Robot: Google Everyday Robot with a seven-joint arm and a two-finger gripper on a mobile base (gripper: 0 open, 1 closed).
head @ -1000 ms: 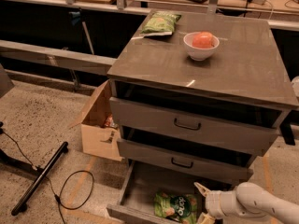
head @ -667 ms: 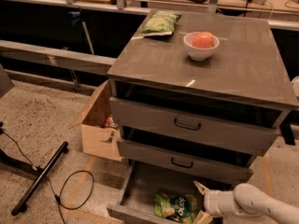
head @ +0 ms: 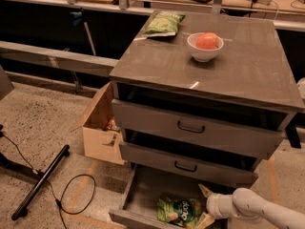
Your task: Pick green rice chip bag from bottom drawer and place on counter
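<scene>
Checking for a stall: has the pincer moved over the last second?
Yes. The pincer has moved down beside the chip bag, judged against the open bottom drawer.

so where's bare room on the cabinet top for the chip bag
Grey-brown counter: mostly bare ahead of and right of the white bowl. Crowded at back left: pale olive-green bag. Gripper is in the grey bottom drawer beside the bright green bag.

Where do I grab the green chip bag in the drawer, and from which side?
Pinch the green rice chip bag by the edge nearest the open gripper, from that side: it lies flat on the bottom drawer floor, leaving only edges to grip.
</scene>
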